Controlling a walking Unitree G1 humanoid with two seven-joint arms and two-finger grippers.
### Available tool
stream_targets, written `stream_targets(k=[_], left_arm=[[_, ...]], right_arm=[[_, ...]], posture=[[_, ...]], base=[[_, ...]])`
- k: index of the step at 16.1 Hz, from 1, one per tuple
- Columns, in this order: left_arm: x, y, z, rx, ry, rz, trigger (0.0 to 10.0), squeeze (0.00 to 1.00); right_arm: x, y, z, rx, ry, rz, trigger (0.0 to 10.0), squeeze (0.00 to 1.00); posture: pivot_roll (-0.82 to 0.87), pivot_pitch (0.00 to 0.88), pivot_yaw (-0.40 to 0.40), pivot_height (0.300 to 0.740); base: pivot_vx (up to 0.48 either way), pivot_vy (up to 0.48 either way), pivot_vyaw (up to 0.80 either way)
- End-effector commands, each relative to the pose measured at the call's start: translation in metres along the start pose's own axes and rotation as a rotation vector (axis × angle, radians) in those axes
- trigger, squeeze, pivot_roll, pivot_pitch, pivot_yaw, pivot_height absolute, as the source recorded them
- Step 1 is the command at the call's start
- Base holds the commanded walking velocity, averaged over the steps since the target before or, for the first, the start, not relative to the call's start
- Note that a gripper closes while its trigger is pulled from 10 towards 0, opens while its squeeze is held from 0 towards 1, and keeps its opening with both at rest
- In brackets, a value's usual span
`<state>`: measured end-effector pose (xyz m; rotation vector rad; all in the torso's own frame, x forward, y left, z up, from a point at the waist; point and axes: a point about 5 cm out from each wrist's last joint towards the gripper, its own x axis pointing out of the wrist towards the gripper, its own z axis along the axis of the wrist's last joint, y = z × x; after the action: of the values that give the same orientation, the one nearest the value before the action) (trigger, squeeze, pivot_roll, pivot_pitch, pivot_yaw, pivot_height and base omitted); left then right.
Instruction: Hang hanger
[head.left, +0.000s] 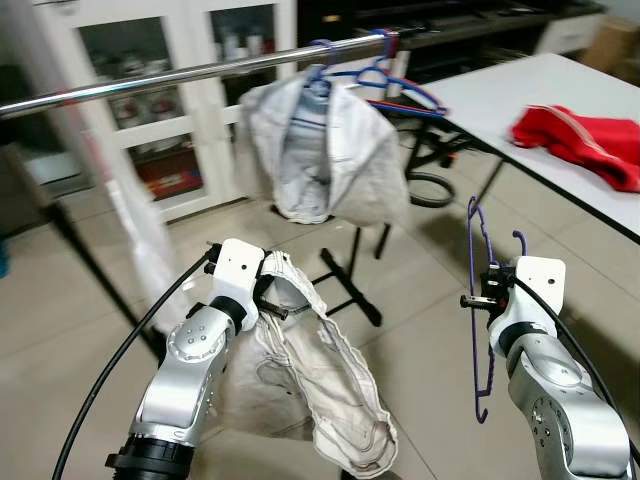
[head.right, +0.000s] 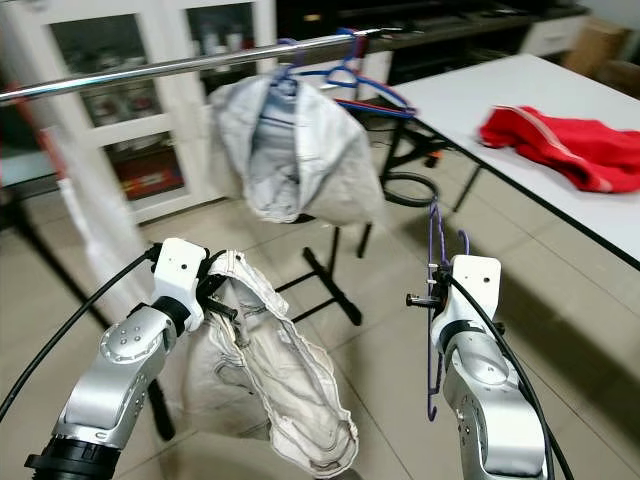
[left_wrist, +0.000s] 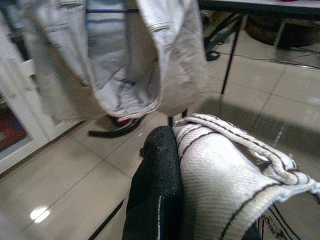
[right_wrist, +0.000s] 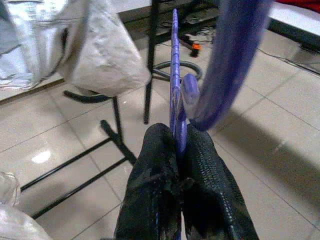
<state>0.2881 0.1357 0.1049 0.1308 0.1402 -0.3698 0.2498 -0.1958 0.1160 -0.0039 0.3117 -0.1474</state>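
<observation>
Left eye view has both arms raised in front of the long chrome clothes rail (head.left: 190, 75), and each one is carrying something. The right gripper (head.left: 487, 298) is clamped narrow on the thin purple wire hanger (head.left: 478, 300), pinching it part-way down so the frame stands nearly upright with its hook out to the side, by the gripper — a sensible hold, since the hook stays free to catch the rail. The right wrist view confirms it: the two black fingers (right_wrist: 200, 200) are pressed together on the purple wire.

Over on the other side, the left gripper (head.left: 270, 298) is closed on the hem of a crumpled off-white garment with dark stitching (head.left: 310, 385), which hangs down in loose folds below the arm, clear of the floor as far as I can tell.

Up on the rail, a second pale garment (head.left: 320, 150) hangs from a blue hanger (head.left: 385, 80). A red cloth (head.left: 580, 140) lies on the white table (head.left: 500, 90) at right.

My read — the purple hanger has yet to meet garment or rail.
</observation>
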Motion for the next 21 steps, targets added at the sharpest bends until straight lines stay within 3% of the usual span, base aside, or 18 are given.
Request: stream_targets(k=[1,12,18,21], left_arm=[[0.0033,0.0022,0.0123,0.005,-0.057,0.014,10.0,0.0],[0.0049,0.001,0.018,-0.042,-0.104,0.004,10.0,0.0],[0.0045,0.0012,0.0181,-0.051,-0.106,0.003,10.0,0.0],[0.0049,0.0004,0.0183,-0.054,-0.108,-0.004,10.0,0.0]], right_arm=[[0.0007,-0.001,0.0064,-0.004,-0.018,-0.008,10.0,0.0],[0.0025,0.0001,0.0126,-0.006,-0.035,0.008,10.0,0.0],[0.0035,0.0023,0.0139,-0.01,-0.039,0.023,10.0,0.0],[0.0033,0.0008,0.0117,-0.003,-0.024,0.015,10.0,0.0]], posture=[[0.03,0.0,-0.013,0.74],[0.02,0.0,-0.024,0.74],[0.02,0.0,-0.029,0.74],[0.02,0.0,-0.025,0.74]], base=[[0.0,0.0,-0.8],[0.0,0.0,-0.8],[0.0,0.0,-0.07],[0.0,0.0,-0.67]])
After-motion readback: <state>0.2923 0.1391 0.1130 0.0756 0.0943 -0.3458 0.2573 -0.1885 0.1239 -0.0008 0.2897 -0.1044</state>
